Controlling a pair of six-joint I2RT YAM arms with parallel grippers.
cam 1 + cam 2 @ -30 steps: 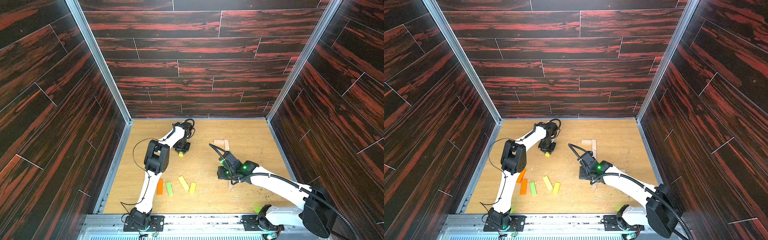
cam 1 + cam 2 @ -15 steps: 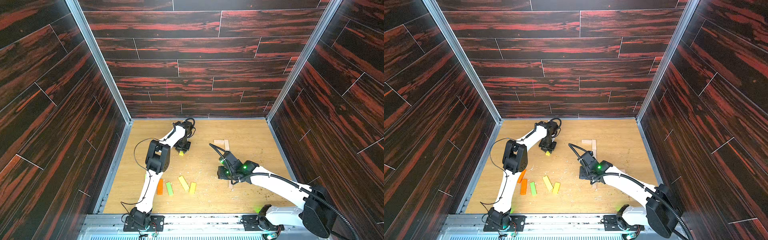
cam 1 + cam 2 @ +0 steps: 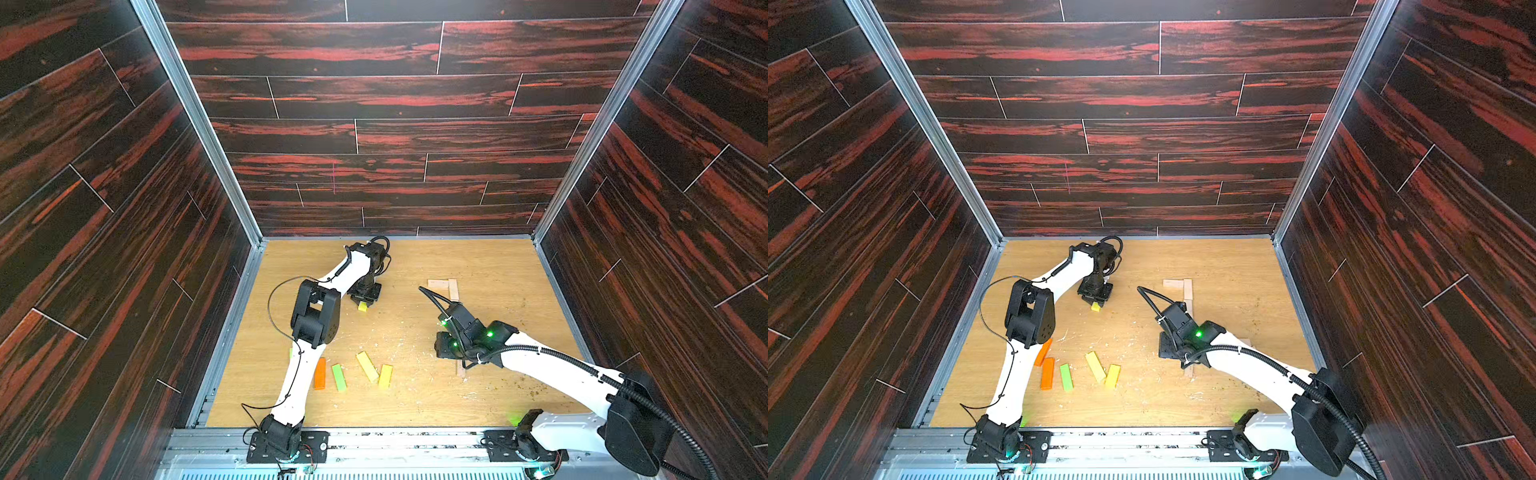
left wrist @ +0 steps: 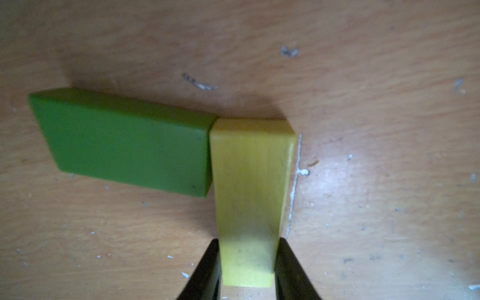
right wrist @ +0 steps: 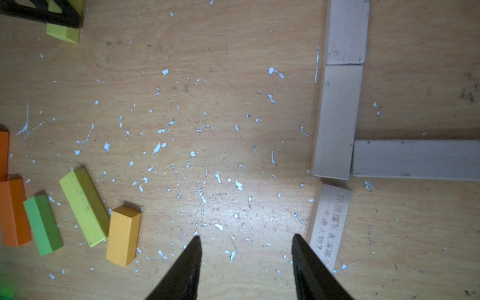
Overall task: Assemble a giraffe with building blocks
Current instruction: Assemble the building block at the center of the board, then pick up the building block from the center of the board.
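Clamping a yellow block that abuts a green block on the desk: left gripper; right gripper, jaws apart, hovers beside a pale plank.

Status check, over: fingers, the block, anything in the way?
Left fingers shut on yellow block, beside green block. Right fingers open, empty, near pale blocks. Nothing blocking.

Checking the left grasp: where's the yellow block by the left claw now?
In the left wrist view, the yellow block sits between the fingers of the left claw, its far end against the end of a green block.
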